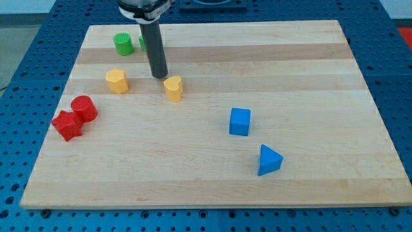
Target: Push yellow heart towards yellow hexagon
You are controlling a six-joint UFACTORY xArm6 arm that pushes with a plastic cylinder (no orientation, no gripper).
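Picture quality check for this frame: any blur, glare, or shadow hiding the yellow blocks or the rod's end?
Camera view: sharp and evenly lit; the wooden board shows no glare; the yellow heart and yellow hexagon are crisp with only soft shadows; my tip, just up-left of the heart, is in focus; the rod partly hides a green block behind it; slight perspective narrowing toward the view's top.
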